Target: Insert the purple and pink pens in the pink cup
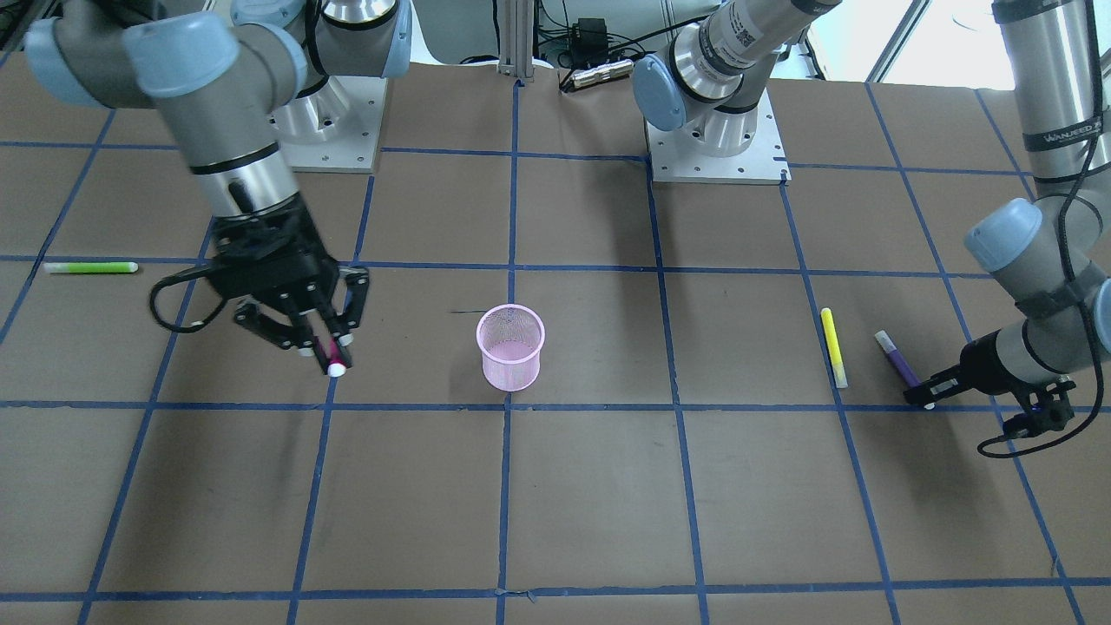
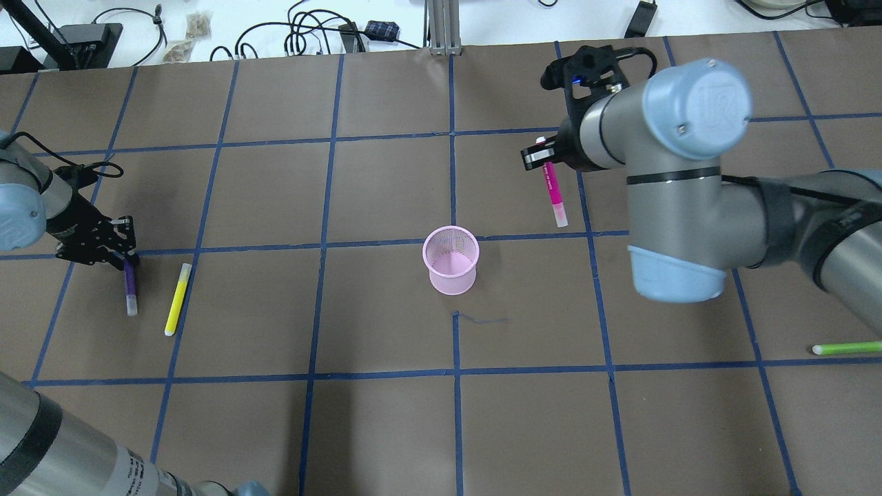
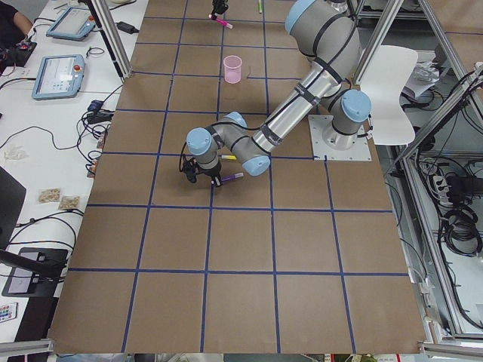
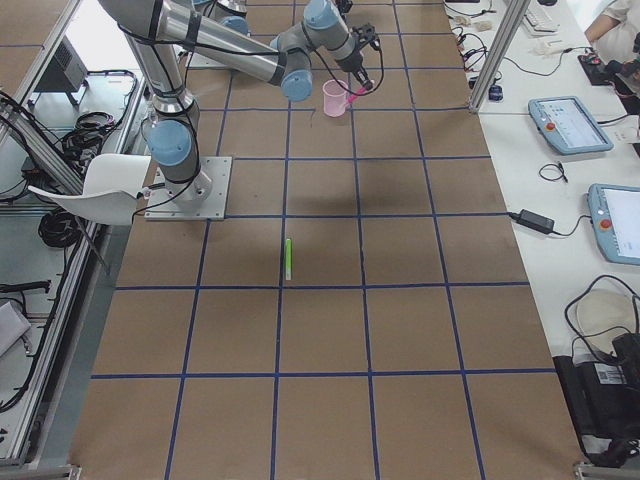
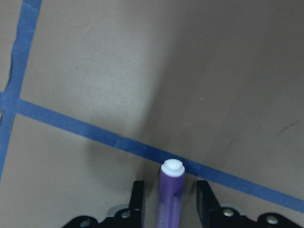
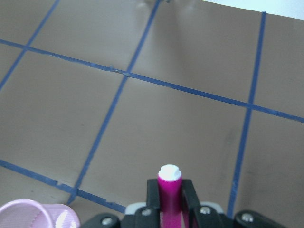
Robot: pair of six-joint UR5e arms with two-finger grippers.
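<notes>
The pink mesh cup [image 2: 450, 260] stands upright at the table's middle, also in the front view [image 1: 510, 347]. My right gripper [image 2: 544, 151] is shut on the pink pen [image 2: 555, 193] and holds it tilted above the table, beyond the cup and to its right. In the right wrist view the fingers press the pink pen [image 6: 169, 190], and the cup's rim [image 6: 38, 213] shows at lower left. The purple pen [image 2: 129, 289] lies on the table at the far left. My left gripper [image 5: 169, 185] is open and straddles the purple pen [image 5: 171, 204], with gaps on both sides.
A yellow pen [image 2: 178, 300] lies just right of the purple pen. A green pen [image 2: 847, 348] lies near the right edge. Blue tape lines grid the brown tabletop. Both arm bases [image 1: 716, 130] stand at the robot's side.
</notes>
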